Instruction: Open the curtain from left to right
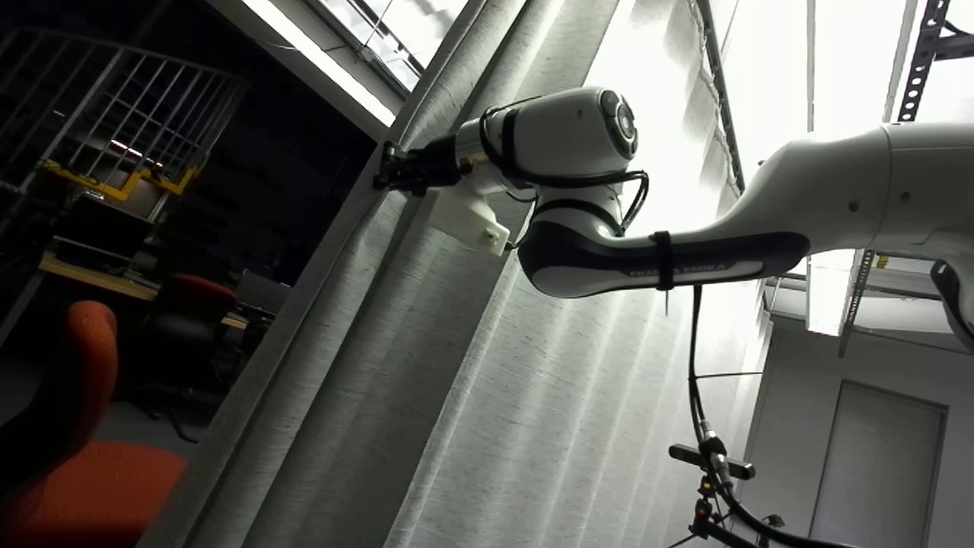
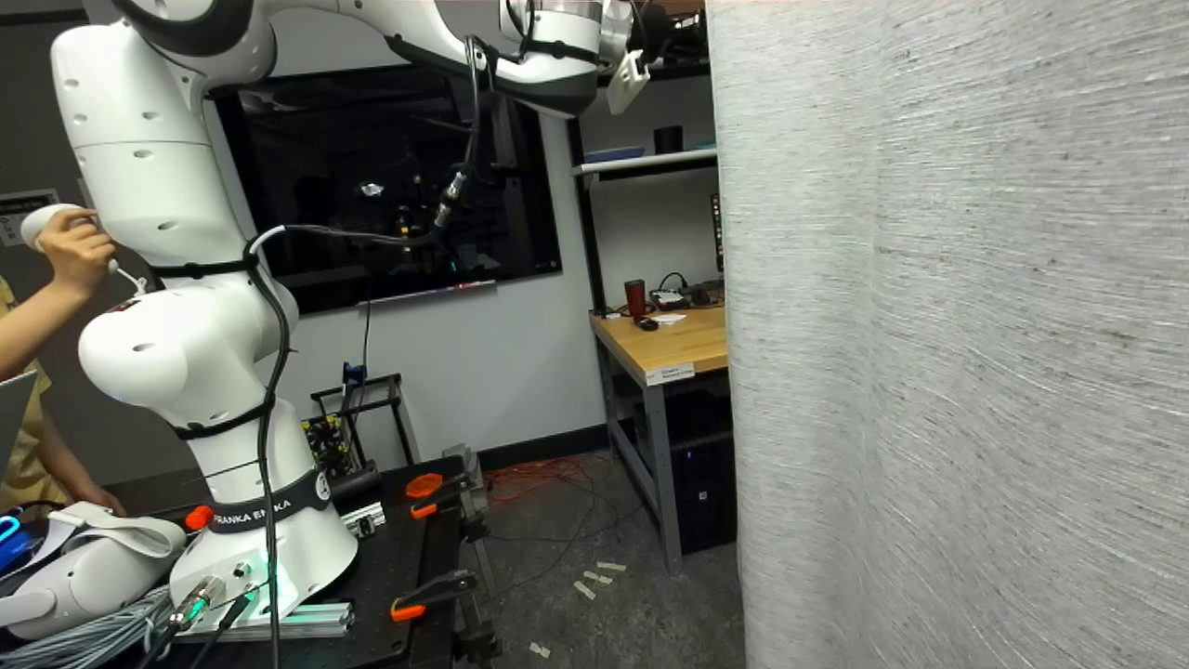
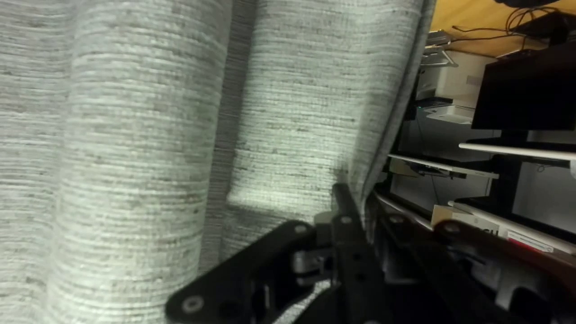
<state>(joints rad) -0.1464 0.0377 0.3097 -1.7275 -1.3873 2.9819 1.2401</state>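
The curtain (image 1: 426,342) is tall, pale grey-white pleated fabric and hangs across the middle of an exterior view. It fills the right side in an exterior view (image 2: 947,334) and the left and middle of the wrist view (image 3: 144,148). My gripper (image 1: 386,169) is at the curtain's free vertical edge, high up. In the wrist view the gripper (image 3: 363,204) has its fingers close together, with the curtain's edge pinched between them. The fabric bunches toward the fingertips. In an exterior view the gripper (image 2: 683,37) is partly hidden by the curtain.
Beyond the edge are an orange chair (image 1: 99,487) and a dark area with desks. A wooden desk (image 2: 664,344) with a cup and shelving stands beside the curtain. In the wrist view, shelves (image 3: 517,153) show past the edge. A person's hand (image 2: 79,246) is near the arm's base.
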